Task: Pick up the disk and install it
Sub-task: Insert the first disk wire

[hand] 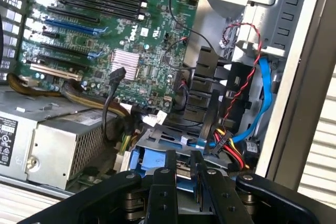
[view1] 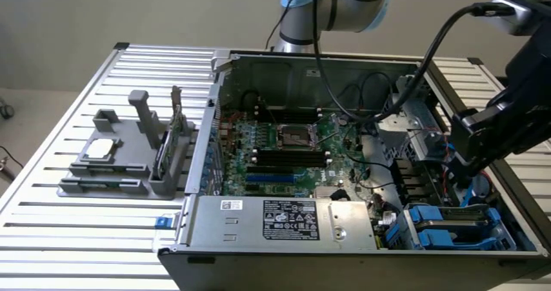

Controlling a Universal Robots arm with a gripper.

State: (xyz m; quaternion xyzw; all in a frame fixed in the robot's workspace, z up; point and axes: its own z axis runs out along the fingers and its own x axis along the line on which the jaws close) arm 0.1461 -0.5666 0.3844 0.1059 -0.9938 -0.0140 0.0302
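printed label (view1: 290, 219) on power-supply box (view1: 258, 221), markings too small to read

An open computer case (view1: 215, 97) lies on the table (view1: 86, 239), with a holder stand (view1: 129, 155) beside it at the exterior view's left. Inside, the motherboard (view1: 284, 142) sits mid-case and the power supply (view1: 284, 220) lies along the near wall. The disk (view1: 443, 225) is in the corner bay at the exterior view's right, beneath the gripper (hand: 184, 166).

Open computer case (view1: 211, 130) on a slatted metal table (view1: 77, 239).
Inside the case lies a green motherboard (view1: 284, 149), with a grey labelled power-supply box (view1: 284, 220) at the case's near wall. Outside the case, to the exterior view's left, a grey fixture (view1: 129, 175) carries a square processor chip (view1: 99, 149).
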